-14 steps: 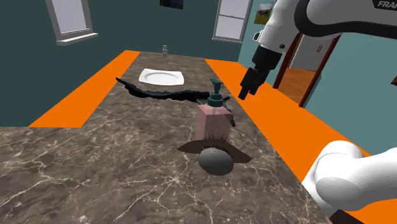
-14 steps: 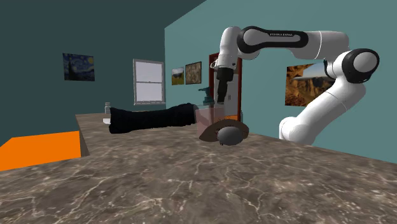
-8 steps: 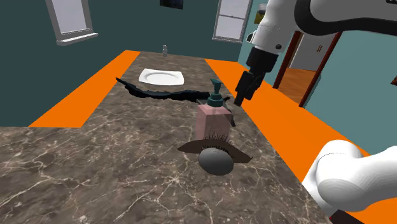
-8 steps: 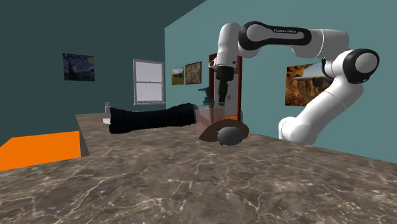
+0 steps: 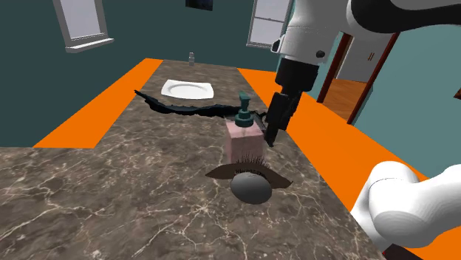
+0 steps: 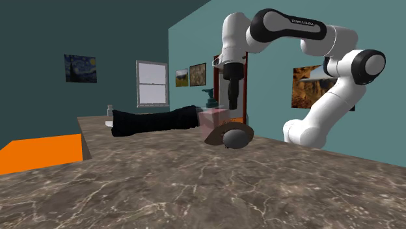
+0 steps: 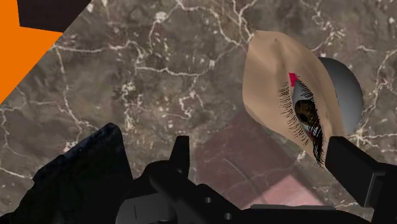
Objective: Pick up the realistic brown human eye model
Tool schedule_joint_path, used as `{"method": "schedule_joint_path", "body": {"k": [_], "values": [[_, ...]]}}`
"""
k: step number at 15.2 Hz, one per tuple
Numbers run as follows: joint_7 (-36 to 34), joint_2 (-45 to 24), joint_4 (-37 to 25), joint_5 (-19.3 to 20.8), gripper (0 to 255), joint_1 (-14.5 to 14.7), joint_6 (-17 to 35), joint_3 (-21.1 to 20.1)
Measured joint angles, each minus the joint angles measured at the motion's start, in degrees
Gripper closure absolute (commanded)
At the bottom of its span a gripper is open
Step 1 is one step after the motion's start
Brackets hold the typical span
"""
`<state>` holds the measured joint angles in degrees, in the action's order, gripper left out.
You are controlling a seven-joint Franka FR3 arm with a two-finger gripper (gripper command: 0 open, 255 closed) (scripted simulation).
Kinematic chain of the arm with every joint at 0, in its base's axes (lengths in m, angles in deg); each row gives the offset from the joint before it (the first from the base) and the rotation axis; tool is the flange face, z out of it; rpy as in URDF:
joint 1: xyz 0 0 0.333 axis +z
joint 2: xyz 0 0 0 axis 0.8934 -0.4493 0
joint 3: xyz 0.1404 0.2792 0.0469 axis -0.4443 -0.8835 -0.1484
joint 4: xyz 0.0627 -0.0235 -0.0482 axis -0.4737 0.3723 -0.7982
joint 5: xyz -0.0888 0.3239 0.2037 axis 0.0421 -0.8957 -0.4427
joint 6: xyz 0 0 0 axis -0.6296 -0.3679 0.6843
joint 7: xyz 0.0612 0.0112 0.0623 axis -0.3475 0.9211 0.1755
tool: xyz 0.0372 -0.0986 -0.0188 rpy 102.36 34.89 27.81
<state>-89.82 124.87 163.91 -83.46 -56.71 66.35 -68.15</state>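
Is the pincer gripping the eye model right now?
No, in the wrist view the pincer is open, its fingers stand apart, and the eye model lies on the marble counter beyond them.

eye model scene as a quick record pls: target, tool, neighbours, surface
target: eye model, skin-toned lid, dark lashes, brown iris, grey ball behind; lies on the counter, not held
tool state: tool open, empty, lowered right beside the soap dispenser, nudging it, short of the eye model
neighbours: soap dispenser is pink with a teal pump, next to the eye model; long black object and white dish farther back
surface: dark veined marble
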Motion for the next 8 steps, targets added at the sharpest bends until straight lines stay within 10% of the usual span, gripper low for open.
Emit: {"method": "schedule_joint_path", "body": {"k": [8], "values": [[-3.8, -3.3, -1.7, -4.4, 0, 2.8, -0.1, -5.3]]}}
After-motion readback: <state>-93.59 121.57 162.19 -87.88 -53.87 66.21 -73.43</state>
